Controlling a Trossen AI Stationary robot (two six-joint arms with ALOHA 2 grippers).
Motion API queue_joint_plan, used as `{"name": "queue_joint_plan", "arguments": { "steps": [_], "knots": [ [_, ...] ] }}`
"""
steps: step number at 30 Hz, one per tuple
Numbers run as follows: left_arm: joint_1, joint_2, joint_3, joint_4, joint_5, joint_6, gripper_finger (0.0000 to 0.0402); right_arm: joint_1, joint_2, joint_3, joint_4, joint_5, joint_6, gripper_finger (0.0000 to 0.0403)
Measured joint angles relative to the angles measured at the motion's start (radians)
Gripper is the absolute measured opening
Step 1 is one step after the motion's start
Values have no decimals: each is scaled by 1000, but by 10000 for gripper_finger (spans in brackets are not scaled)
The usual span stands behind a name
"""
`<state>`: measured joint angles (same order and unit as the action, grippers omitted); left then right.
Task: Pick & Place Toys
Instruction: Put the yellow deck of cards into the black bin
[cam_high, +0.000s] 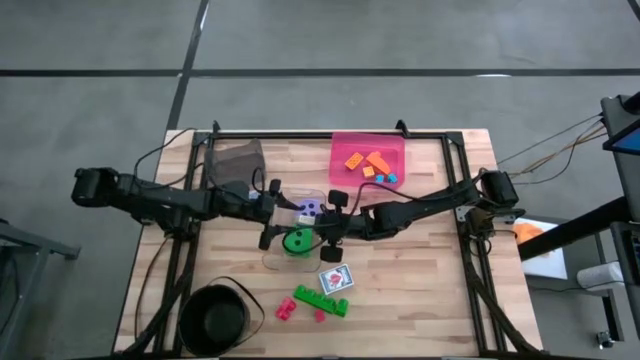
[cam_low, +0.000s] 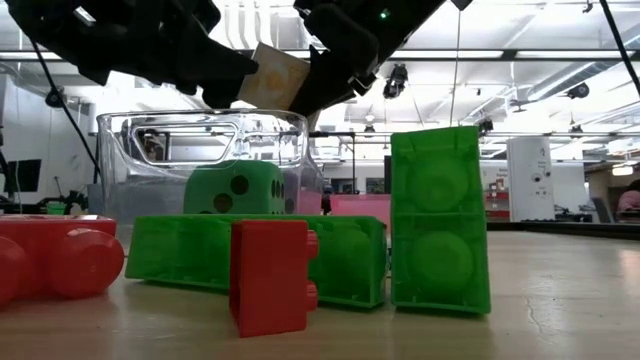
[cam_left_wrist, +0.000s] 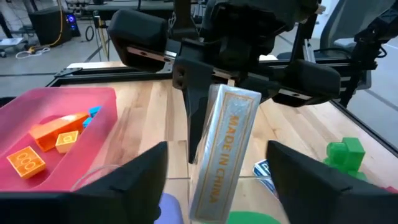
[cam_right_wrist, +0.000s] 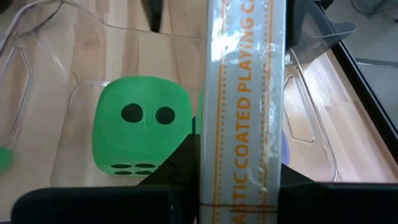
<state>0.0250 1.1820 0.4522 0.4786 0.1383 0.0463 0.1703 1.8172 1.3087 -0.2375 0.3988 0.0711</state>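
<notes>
Card pack (cam_right_wrist: 244, 106), wrapped, reads "MADE IN CHINA" on one edge and "...TIC COATED PLAYING C..." on another. It's pinched upright in the right gripper (cam_left_wrist: 202, 134), hanging over the clear bin (cam_low: 200, 150) mid-table, where a green die (cam_right_wrist: 143, 124) sits. Left gripper (cam_left_wrist: 214, 171) is right at the pack with fingers spread either side, not touching it. Orange bricks (cam_left_wrist: 53, 134) lie in the pink bin (cam_high: 368, 160) behind; green bricks (cam_low: 440, 215) up front.
</notes>
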Motion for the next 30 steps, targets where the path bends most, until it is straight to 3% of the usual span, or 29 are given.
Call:
{"name": "queue_joint_plan", "arguments": {
  "steps": [14, 23, 30],
  "knots": [
    [0, 0, 0, -6, -3, 16, 68, 0, -1, -1, 3, -15, 4, 61],
    [0, 0, 0, -10, -3, 14, 63, 0, -1, -2, 5, -25, 2, 68],
    [1, 0, 0, -30, -12, -1, 63, 1, -3, -2, 16, -22, 3, 173]
  ]
}}
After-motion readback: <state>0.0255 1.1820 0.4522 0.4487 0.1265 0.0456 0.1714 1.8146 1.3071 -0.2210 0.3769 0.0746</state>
